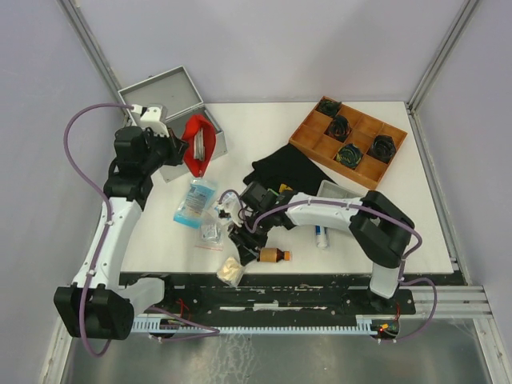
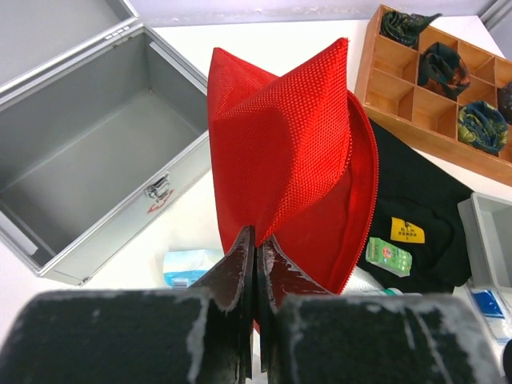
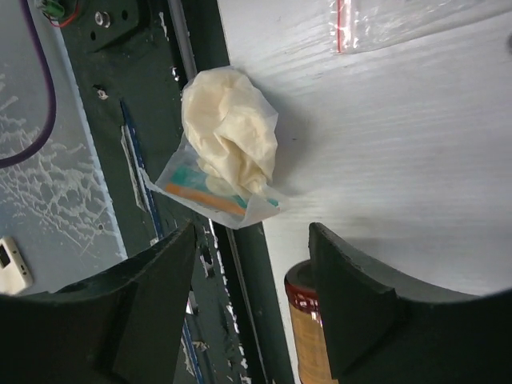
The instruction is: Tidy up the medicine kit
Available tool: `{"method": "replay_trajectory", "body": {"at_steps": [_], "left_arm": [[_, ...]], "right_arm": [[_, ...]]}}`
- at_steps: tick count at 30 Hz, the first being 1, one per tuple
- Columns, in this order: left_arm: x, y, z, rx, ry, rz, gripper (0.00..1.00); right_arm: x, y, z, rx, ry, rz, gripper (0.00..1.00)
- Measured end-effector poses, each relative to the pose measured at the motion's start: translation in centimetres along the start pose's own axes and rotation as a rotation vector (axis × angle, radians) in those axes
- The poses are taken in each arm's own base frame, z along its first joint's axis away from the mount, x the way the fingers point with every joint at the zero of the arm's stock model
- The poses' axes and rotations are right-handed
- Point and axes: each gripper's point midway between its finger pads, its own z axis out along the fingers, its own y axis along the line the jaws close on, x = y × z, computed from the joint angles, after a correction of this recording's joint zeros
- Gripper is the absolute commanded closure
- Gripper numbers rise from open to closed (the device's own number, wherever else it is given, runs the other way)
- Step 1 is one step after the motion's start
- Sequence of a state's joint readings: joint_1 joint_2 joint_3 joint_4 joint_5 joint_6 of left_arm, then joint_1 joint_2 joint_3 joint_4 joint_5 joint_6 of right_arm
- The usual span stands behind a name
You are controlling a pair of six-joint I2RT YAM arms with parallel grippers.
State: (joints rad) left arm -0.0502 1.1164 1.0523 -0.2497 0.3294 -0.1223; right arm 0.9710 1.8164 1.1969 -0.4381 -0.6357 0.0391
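Note:
The medicine kit (image 1: 170,98) is a silver-grey metal case standing open at the back left, and its inside (image 2: 88,160) looks empty. My left gripper (image 2: 256,240) is shut on the edge of a red mesh pouch (image 2: 280,144), holding it up just right of the case (image 1: 200,144). My right gripper (image 3: 252,232) hangs open over the table's near edge with nothing between its fingers. A cream glove packet (image 3: 228,144) lies just beyond its fingertips. An amber bottle (image 3: 308,336) with an orange cap lies partly under the right finger (image 3: 352,304).
A wooden divided tray (image 1: 350,138) of dark rolls sits at the back right. A black cloth (image 1: 288,168), a grey plastic tray (image 1: 340,192), a blue-and-white packet (image 1: 194,202), clear zip bags (image 1: 212,232) and a white tube (image 1: 322,236) lie mid-table. A black rail (image 1: 280,284) borders the near edge.

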Motion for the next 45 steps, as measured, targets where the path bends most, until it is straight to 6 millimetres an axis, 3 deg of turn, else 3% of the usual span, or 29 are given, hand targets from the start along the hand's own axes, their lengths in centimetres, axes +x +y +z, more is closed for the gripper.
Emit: {"method": "replay_trajectory", "body": {"at_steps": [5,14,19,24,28,33,45], "left_arm": [[-0.9,0.4,-0.8,-0.019,-0.031,0.004,0.97],[-1.2,0.2,-0.9,-0.007,-0.038,0.005,0.97],[-1.3,0.1,-0.9,0.003,-0.038,0.005,0.97],[-1.3,0.1,-1.0,0.004,-0.038,0.005,0.97],[-1.3,0.0,-1.0,0.011,-0.038,0.005,0.97],[-0.9,-0.4,-0.7,0.041,-0.022,0.001,0.97],[0.7,-1.1,1.1,0.118,0.032,-0.015,0.97]], "right_arm": [[1.1,0.1,2.6,-0.013,0.064,0.012,0.33],[0.8,0.4,5.3,-0.020,0.099,-0.005,0.34],[1.1,1.2,6.1,-0.004,0.120,-0.074,0.46],[1.6,1.2,6.0,-0.003,0.140,-0.106,0.71],[1.6,1.1,5.5,-0.012,0.154,-0.129,0.86],[1.0,0.8,4.2,-0.041,0.138,-0.129,0.91],[-4.5,-0.2,-4.5,-0.019,-0.063,-0.158,0.94]]}}
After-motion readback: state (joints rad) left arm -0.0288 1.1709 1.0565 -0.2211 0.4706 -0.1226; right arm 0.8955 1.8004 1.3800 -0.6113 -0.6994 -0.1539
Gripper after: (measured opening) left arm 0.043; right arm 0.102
